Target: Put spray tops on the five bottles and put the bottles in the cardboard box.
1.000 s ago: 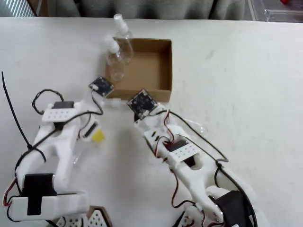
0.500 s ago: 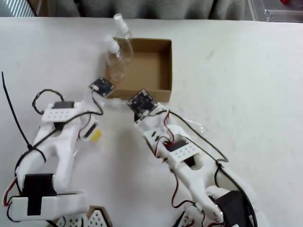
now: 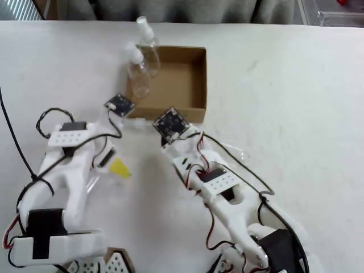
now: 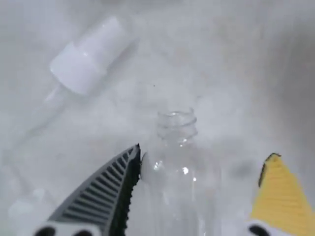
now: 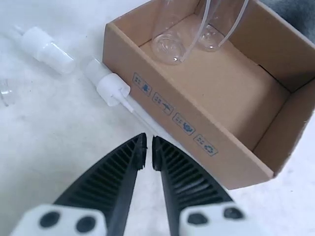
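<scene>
A clear bottle [image 4: 179,147] with a bare threaded neck lies on the table between the fingers of my left gripper [image 4: 202,155]. That gripper is open: the black finger [image 4: 115,191] touches the bottle's side and the yellow finger [image 4: 275,191] stands apart from it. A loose white spray top [image 4: 86,61] lies just past the bottle's neck. My right gripper [image 5: 148,147] is shut on nothing, just short of the cardboard box [image 5: 162,105]. Two capped bottles [image 3: 139,62] lean in the box's left end. A spray top [image 5: 108,86] lies against the box wall and another spray top [image 5: 47,46] farther off.
The box [image 3: 196,85] sits at the table's far middle. The left arm [image 3: 68,165] and right arm [image 3: 210,176] stand close together in front of it. White tabletop stretches away on the right. A clear bin [image 3: 335,14] stands at the far right corner.
My left gripper has opened: its yellow finger swung outward, and the left arm shifted slightly to the left. The right arm has not moved.
</scene>
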Robot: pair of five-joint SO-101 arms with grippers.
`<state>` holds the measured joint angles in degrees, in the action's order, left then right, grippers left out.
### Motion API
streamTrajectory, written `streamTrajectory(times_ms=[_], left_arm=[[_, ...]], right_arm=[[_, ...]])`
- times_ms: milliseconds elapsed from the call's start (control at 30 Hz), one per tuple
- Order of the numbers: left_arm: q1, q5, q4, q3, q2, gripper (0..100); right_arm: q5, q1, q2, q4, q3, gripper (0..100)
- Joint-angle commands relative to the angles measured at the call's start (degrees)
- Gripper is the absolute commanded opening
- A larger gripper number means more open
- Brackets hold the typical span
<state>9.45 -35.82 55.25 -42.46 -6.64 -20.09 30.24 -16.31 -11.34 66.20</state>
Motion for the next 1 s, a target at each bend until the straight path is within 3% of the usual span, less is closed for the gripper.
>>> streamTrajectory(times_ms=[0, 200, 433, 833, 967], left_arm=[[0.5, -0.5, 1.1, 0.7, -0.8, 37], [0.8, -1.7, 1.3, -0.1, -1.5, 36], [0.8, -1.6, -3.9, -9.5, -12.5, 37], [1.5, -1.5, -0.1, -2.5, -3.3, 36], [1.5, -2.0, -0.2, -2.5, -3.3, 30]], right_arm=[[0.2, -0.7, -2.3, 0.3, -2.2, 1.5], [0.2, -0.7, -2.3, 0.3, -2.2, 1.5], [0.2, -0.6, -2.4, 0.3, -2.2, 1.5], [0.2, -0.6, -2.2, 0.4, -2.2, 1.5], [0.2, -0.6, -2.2, 0.4, -2.2, 1.5]])
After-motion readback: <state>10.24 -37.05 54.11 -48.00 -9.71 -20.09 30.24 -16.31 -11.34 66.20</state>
